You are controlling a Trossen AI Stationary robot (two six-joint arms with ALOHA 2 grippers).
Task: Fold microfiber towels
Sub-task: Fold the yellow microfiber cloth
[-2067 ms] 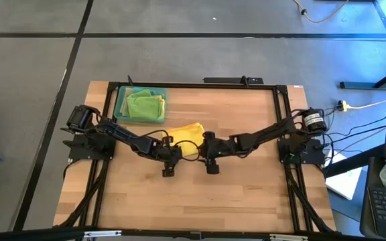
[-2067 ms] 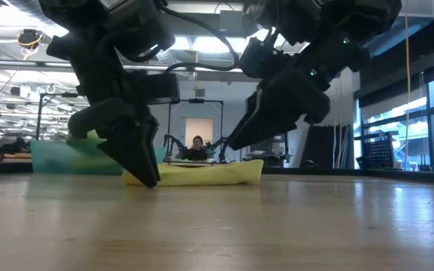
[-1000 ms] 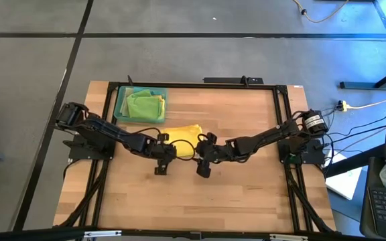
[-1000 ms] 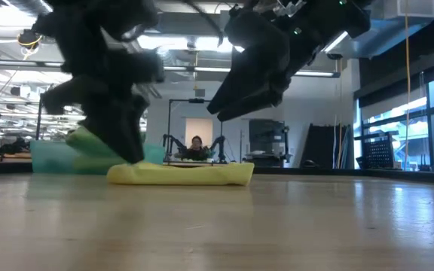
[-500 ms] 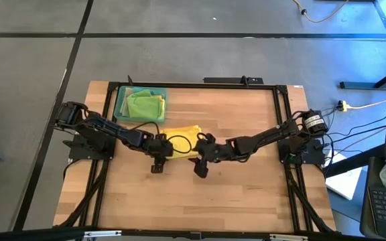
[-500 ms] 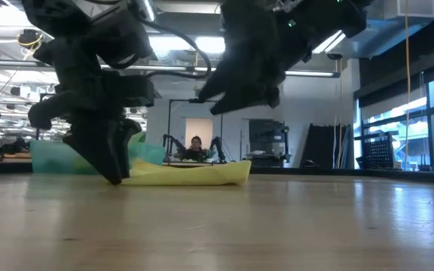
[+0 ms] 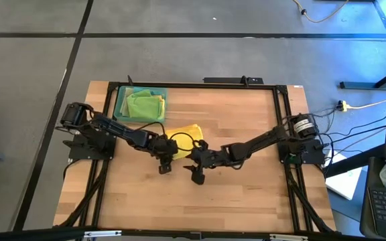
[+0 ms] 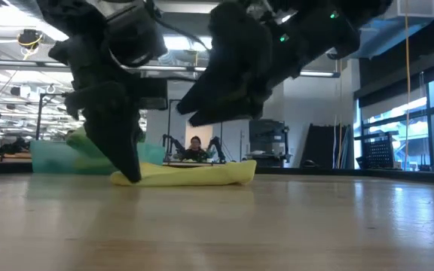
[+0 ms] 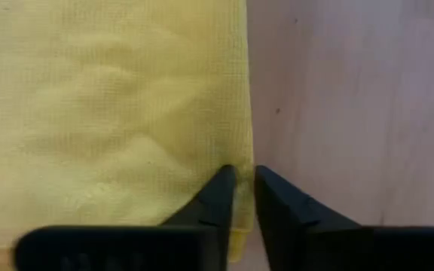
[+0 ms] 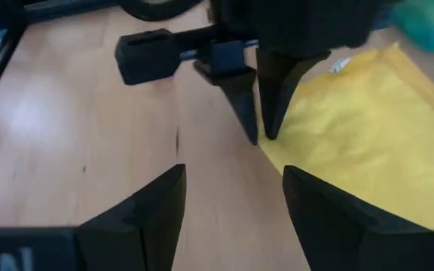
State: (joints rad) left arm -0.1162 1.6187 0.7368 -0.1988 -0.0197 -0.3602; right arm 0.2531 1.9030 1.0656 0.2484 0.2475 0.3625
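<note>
A folded yellow towel (image 7: 185,136) lies flat on the wooden table (image 7: 246,194), left of its middle. My left gripper (image 7: 166,161) points steeply down at the towel's near-left corner, its fingers almost together on the cloth's edge (image 9: 241,162). My right gripper (image 7: 196,175) hovers open above the bare wood just near of the towel (image 10: 353,143), touching nothing. In the low view the left gripper (image 8: 132,175) stands at the yellow towel's (image 8: 191,175) left end, with the right gripper (image 8: 194,117) higher up. My left gripper is closing on the yellow towel's left edge, close to its near-left corner (image 9: 239,229), with its two fingers. One fingertip (image 9: 218,192) is over the cloth and the other (image 9: 277,199) over the bare wood. The fingers come from above. The towel stays flat on the table.
A translucent teal tray (image 7: 120,107) at the table's far left holds folded green towels (image 7: 145,105). A black frame (image 7: 193,84) runs around the table's edges. Bare wood stretches to the near and right sides. A person (image 8: 197,147) sits far off in the room behind.
My left gripper has shifted a little toward the table's right, onto the towel's near-left corner, and rolled about its own axis. My right gripper has moved toward the left and near edges, tipped further down and risen a little, staying open. The towel has stayed flat.
</note>
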